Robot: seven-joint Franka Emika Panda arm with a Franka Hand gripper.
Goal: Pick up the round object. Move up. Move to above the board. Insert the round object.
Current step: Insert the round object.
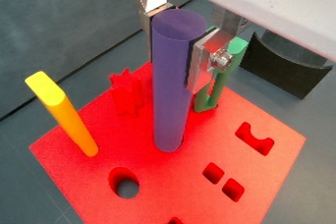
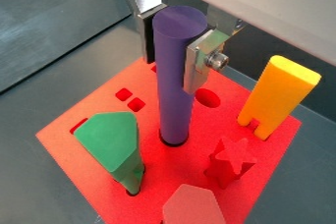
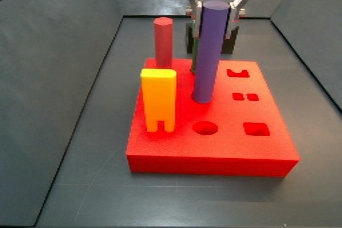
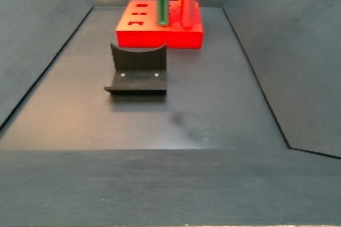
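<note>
The round object, a tall purple cylinder peg (image 1: pixel 168 85), stands upright with its lower end meeting the top of the red board (image 1: pixel 92 184). It also shows in the wrist view (image 2: pixel 176 81) and in the side view (image 3: pixel 209 57). My gripper (image 1: pixel 180 31) is shut on the peg's upper part, one silver finger (image 2: pixel 202 59) on each side. It shows from the front in a side view (image 3: pixel 214 17). The board (image 3: pixel 214 150) lies on the dark floor and is small and far off in a side view (image 4: pixel 140 38).
On the board stand a yellow peg (image 1: pixel 62 113), a green hexagonal-topped peg (image 2: pixel 112 144), a red star peg (image 2: pixel 230 159) and a red-pink cylinder (image 3: pixel 163 40). A round hole (image 3: pixel 205 128) and square holes (image 3: pixel 254 129) are open. The fixture (image 4: pixel 138 70) stands on the floor.
</note>
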